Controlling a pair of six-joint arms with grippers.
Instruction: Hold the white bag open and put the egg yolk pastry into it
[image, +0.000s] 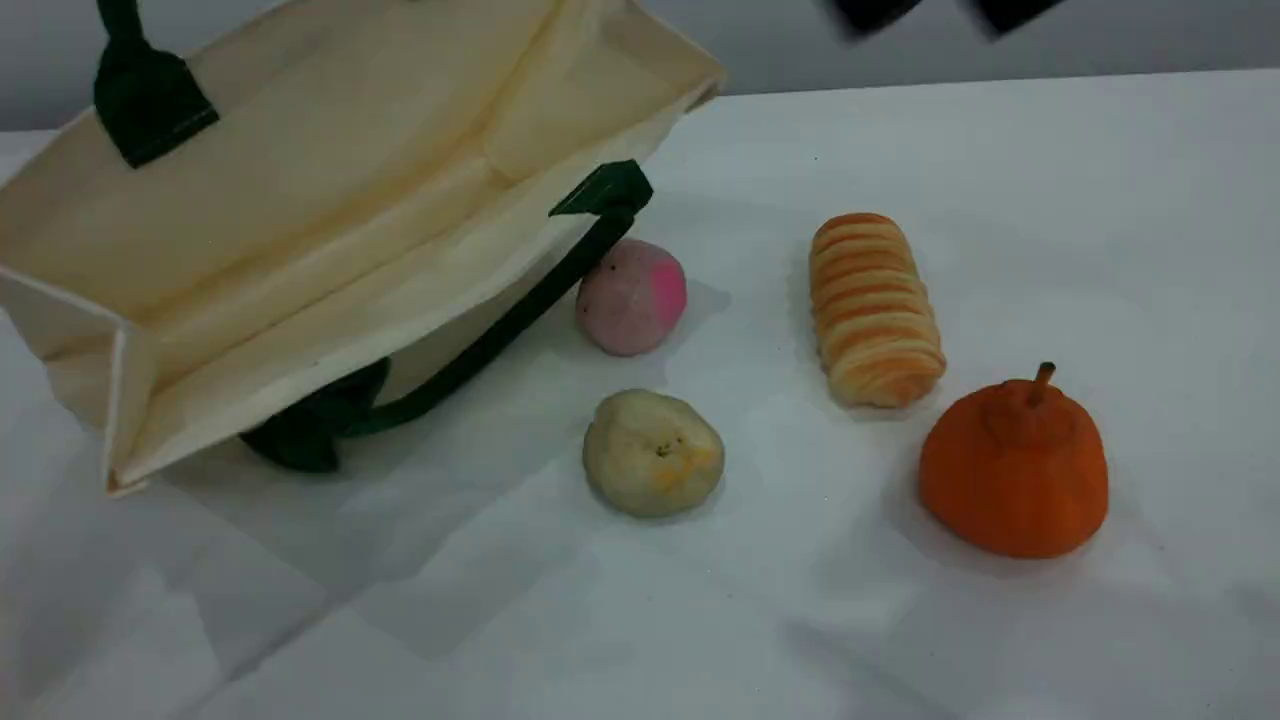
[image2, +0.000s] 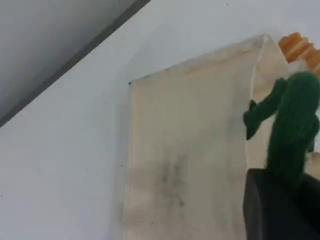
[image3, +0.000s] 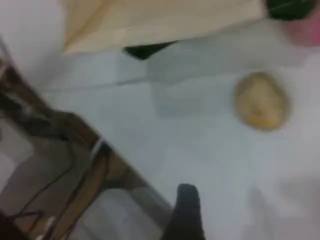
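Observation:
The white bag (image: 330, 200) lies tilted at the left with its mouth wide open toward the pastries. Its upper green rope handle (image: 140, 90) runs up out of the scene view. In the left wrist view that handle (image2: 295, 125) goes into my left gripper (image2: 287, 187), which is shut on it. The lower handle (image: 480, 350) trails on the table. The egg yolk pastry (image: 653, 453) sits free on the table just right of the bag's mouth, and shows again as the pastry (image3: 261, 100) ahead of my right fingertip (image3: 187, 210). My right gripper (image: 935, 10) hangs open and blurred at the top edge.
A pink-spotted ball (image: 632, 296) rests against the lower handle. A ridged orange-striped roll (image: 875, 308) and an orange pear-shaped fruit (image: 1015, 470) lie to the right. The table's edge (image3: 135, 185) and a frame beneath it show in the right wrist view.

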